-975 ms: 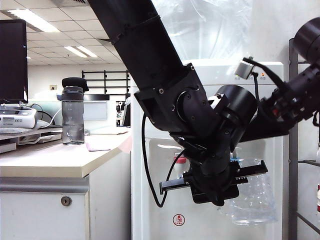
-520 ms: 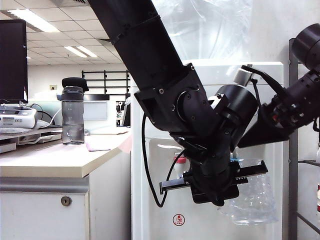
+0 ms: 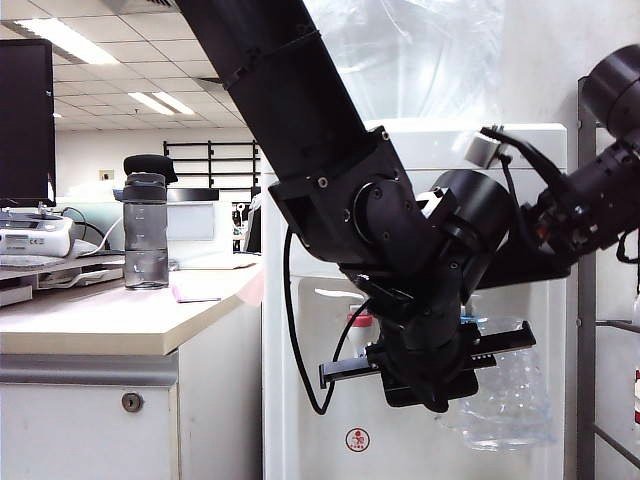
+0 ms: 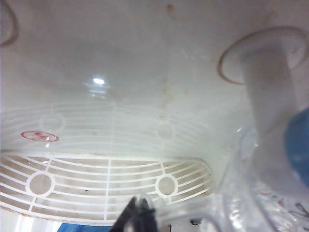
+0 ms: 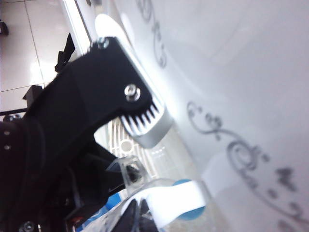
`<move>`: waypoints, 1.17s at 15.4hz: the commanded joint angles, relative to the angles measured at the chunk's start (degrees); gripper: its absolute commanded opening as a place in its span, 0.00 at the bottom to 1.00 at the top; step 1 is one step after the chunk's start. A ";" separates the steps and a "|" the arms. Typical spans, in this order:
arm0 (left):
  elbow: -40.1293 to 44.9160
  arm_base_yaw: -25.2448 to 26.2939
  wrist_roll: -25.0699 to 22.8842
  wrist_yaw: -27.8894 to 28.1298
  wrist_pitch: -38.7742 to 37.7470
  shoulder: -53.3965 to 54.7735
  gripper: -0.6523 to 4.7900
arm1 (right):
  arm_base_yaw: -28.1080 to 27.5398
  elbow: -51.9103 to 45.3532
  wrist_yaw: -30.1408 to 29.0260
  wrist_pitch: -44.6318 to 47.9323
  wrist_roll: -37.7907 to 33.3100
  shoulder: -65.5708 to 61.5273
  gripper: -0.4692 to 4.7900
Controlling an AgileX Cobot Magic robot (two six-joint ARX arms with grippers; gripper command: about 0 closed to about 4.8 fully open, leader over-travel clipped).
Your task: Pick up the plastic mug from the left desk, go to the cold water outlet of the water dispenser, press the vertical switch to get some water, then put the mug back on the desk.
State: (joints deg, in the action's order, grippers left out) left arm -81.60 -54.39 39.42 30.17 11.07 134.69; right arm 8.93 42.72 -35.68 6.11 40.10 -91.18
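My left end effector (image 3: 425, 385), clenched on the mug (image 3: 505, 395), sits lower center; right end effector (image 5: 137, 217), state unclear, just above the cold tap's blue collar (image 5: 183, 205).

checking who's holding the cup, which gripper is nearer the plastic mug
Left. The left gripper is shut on the plastic mug, holding it under the cold water outlet of the water dispenser. The right gripper hangs just above the mug, near the blue-collared tap, not gripping it.

In the exterior view the right arm (image 3: 590, 215) has tilted and edged left, toward the water dispenser (image 3: 520, 150); the small grey block (image 3: 482, 152) on its cable has slid left and down slightly against the white front.
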 commanded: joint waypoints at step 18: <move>-0.76 0.15 -4.52 -0.87 3.19 -0.81 0.11 | 0.70 0.46 2.64 -2.43 -6.08 -2.60 0.08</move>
State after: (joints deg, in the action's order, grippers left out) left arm -81.60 -54.46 36.47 30.22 10.85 134.69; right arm 9.56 43.16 -34.46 5.56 34.63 -93.45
